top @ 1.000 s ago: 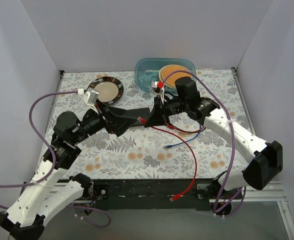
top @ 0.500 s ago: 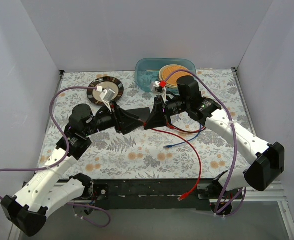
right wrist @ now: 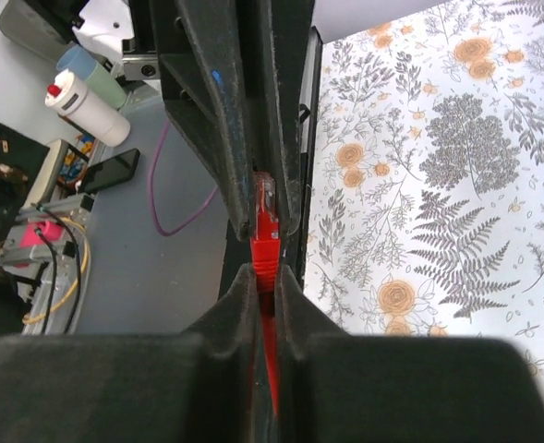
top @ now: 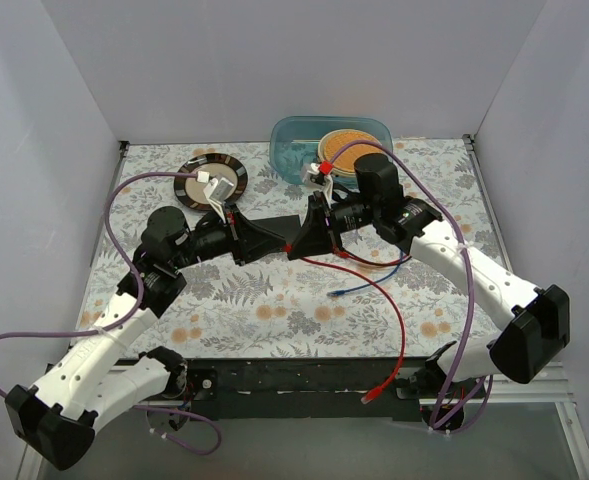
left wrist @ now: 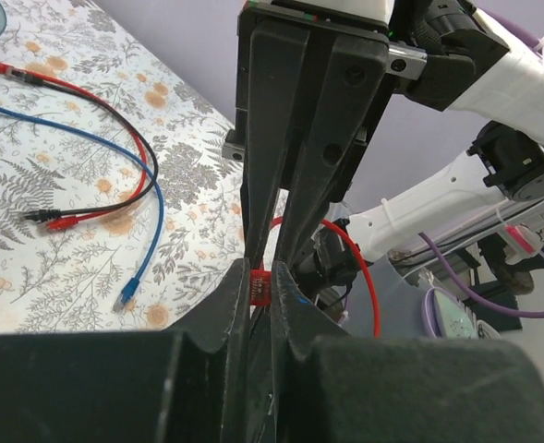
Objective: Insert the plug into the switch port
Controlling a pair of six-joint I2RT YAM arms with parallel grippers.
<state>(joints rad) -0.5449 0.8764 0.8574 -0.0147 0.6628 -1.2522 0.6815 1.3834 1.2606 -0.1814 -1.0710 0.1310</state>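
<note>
Top view: left gripper [top: 284, 244] and right gripper [top: 295, 246] meet tip to tip, right of and nearer than the round dark-rimmed plate [top: 212, 181]. The small red plug [right wrist: 266, 221] barely resolves there. Both wrist views show it clearly, with each gripper's jaws clamped tight on it. Flat dark grey box [top: 286, 225] lies mostly covered by the grippers; switch port not discernible.

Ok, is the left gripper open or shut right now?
Shut. The left gripper pinches the red plug, which the right gripper also clamps.
</note>
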